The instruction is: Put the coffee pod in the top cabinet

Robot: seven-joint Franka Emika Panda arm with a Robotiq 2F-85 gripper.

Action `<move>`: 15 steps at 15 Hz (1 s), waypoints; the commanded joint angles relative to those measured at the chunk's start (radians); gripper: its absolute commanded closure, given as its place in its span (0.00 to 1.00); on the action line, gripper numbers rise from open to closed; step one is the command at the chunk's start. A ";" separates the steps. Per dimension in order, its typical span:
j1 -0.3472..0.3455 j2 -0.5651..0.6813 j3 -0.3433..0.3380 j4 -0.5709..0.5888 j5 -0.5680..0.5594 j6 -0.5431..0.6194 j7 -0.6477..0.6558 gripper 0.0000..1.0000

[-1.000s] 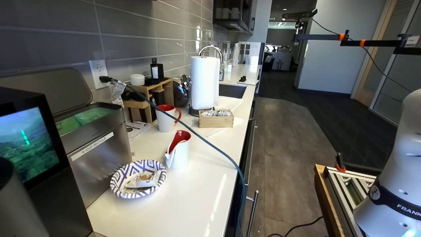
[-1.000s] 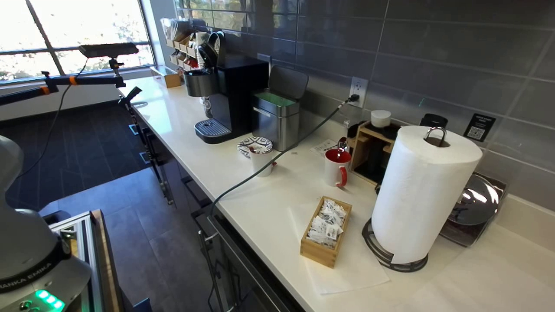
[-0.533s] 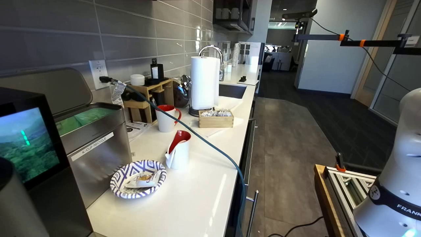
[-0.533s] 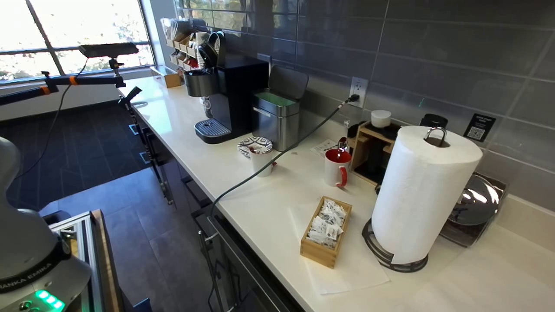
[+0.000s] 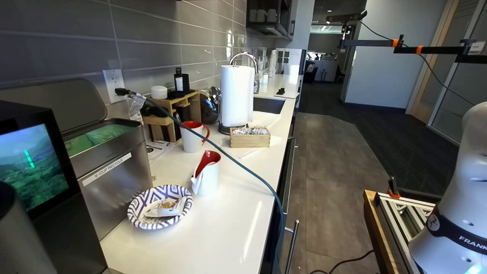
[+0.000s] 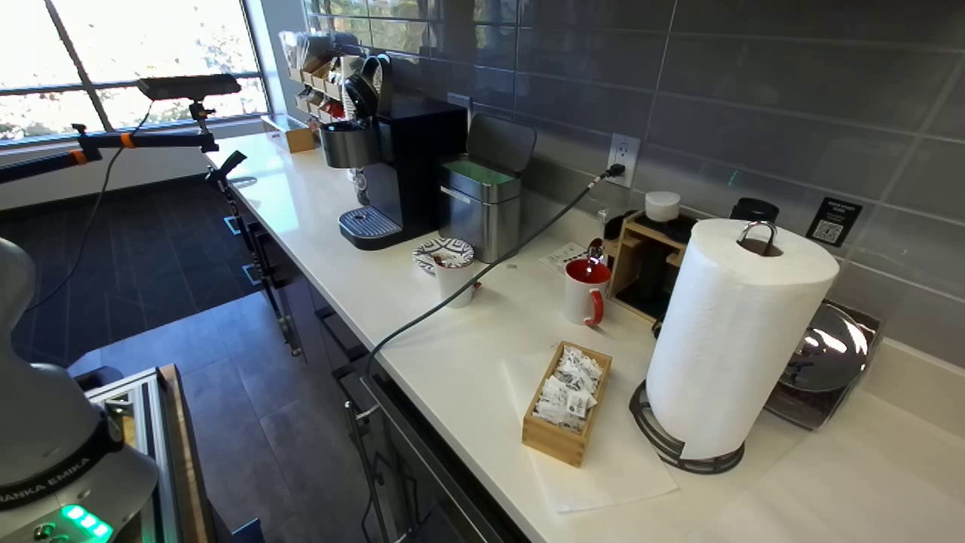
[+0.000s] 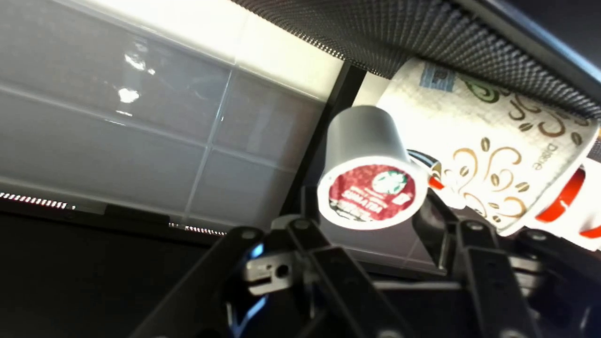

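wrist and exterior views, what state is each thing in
coffee pod, lid on
tool, shut on coffee pod
top cabinet, cups inside
recycling bin, lid open
screen, lit
cable, plugged in
bowl, holding wrapped item
wooden box, holding packets
red-lined mugs, upright
towel roll, upright
base lights, green

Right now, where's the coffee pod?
In the wrist view, the coffee pod is right of centre, gripped by the end effector, left of the patterned cup.
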 commanded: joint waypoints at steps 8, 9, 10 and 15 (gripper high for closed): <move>-0.006 0.064 -0.008 0.119 -0.092 0.008 0.117 0.00; -0.009 0.062 -0.013 0.122 -0.094 0.004 0.124 0.00; -0.015 0.057 -0.020 0.124 -0.095 -0.008 0.136 0.00; -0.090 -0.040 -0.081 0.077 0.046 -0.370 0.186 0.00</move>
